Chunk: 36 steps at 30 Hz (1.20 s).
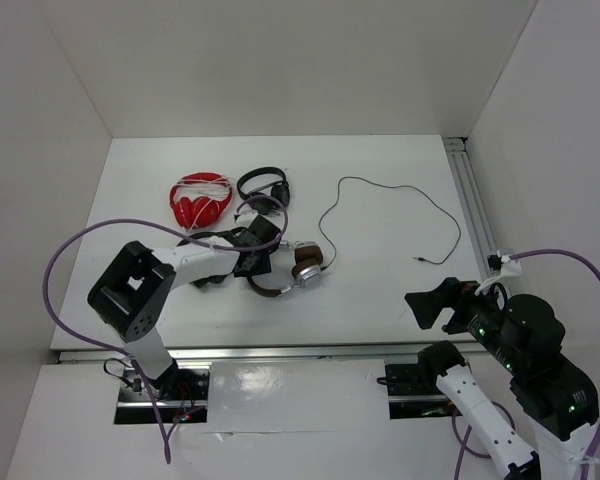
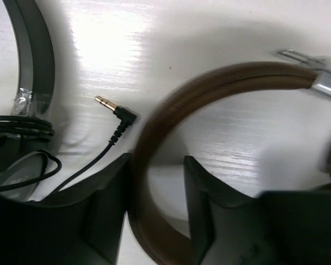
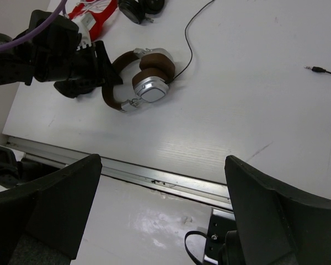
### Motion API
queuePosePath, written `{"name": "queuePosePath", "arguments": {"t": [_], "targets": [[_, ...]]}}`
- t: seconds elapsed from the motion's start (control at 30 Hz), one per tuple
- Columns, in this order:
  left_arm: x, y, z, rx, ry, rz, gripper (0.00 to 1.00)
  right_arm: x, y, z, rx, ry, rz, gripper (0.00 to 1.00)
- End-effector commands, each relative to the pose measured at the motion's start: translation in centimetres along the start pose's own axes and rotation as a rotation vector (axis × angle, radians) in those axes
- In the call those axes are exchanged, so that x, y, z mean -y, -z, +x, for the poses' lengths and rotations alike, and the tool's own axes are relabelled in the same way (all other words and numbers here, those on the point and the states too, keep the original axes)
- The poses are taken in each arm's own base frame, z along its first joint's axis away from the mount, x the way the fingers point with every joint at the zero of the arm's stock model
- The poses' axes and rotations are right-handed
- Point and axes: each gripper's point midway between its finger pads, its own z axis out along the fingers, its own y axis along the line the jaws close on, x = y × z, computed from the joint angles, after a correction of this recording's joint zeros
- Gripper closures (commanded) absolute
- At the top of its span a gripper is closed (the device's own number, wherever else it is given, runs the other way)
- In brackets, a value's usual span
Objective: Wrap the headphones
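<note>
The headphones [image 1: 302, 266] lie near the table's middle, brown headband toward my left arm, silver cups [image 3: 153, 88] side by side. Their thin dark cable [image 1: 380, 188] loops loosely to the right and ends in a plug [image 1: 420, 260]. My left gripper [image 1: 263, 262] straddles the brown headband [image 2: 220, 77]. In the left wrist view the left gripper [image 2: 157, 165] has its left finger against the band and a gap on the right side. My right gripper [image 1: 430, 305] hovers wide open over the near table edge, nothing between its fingers [image 3: 55, 193].
A red pair of headphones [image 1: 200, 198] and a black pair [image 1: 263, 186] lie just behind the left gripper. The black pair's band [image 2: 33, 55] and gold plug [image 2: 107, 103] are close to its left finger. Metal rails run along the right side [image 1: 475, 200] and front [image 1: 280, 352].
</note>
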Motion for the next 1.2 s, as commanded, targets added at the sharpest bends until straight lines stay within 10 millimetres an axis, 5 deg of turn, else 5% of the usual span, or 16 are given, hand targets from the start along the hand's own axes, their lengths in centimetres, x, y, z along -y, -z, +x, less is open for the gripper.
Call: {"name": "queuePosePath", "arguments": {"t": [0.0, 0.07, 0.1, 0.23, 0.37, 0.5, 0.57, 0.63, 0.73, 0.93, 1.07, 1.17], "targets": [[-0.3, -1.2, 2.9, -0.092, 0.003, -0.032, 0.48, -0.4, 0.1, -0.4, 0.024, 0.001, -0.019, 0.00], [0.3, -1.1, 3.7, -0.101, -0.006, -0.014, 0.57, -0.4, 0.1, -0.4, 0.024, 0.001, -0.019, 0.00], [0.2, -1.2, 3.9, -0.099, -0.005, -0.012, 0.72, -0.4, 0.1, -0.4, 0.024, 0.001, -0.019, 0.00], [0.8, -0.9, 4.5, -0.104, -0.009, 0.009, 0.76, -0.5, 0.3, -0.7, 0.034, 0.001, -0.024, 0.00], [0.7, -0.6, 5.1, -0.117, -0.021, 0.014, 1.00, -0.7, 0.5, -0.9, 0.042, 0.002, -0.028, 0.00], [0.1, 2.2, 4.8, -0.063, -0.052, -0.033, 1.00, -1.5, 0.5, -0.9, 0.045, 0.004, -0.079, 0.00], [1.4, 5.5, 2.8, 0.018, -0.056, 0.006, 1.00, -2.4, 0.8, -0.8, 0.062, 0.010, -0.140, 0.00], [0.2, 8.2, 1.7, 0.072, -0.061, -0.041, 1.00, -4.2, 1.9, -1.4, 0.114, 0.028, -0.254, 0.00], [1.0, 14.8, -2.4, 0.211, -0.015, 0.040, 1.00, -5.5, 2.8, -1.7, 0.153, 0.046, -0.338, 0.00], [-2.0, 24.8, -6.3, 0.354, 0.027, 0.186, 1.00, -4.9, 2.1, -1.7, 0.145, 0.038, -0.304, 0.00], [-5.8, 32.1, -9.3, 0.482, 0.076, 0.264, 1.00, -5.1, 1.6, -2.5, 0.175, 0.095, -0.310, 0.00], [-8.2, 35.0, -10.8, 0.545, 0.082, 0.239, 1.00, -7.5, 1.9, -3.8, 0.267, 0.128, -0.453, 0.00]]}}
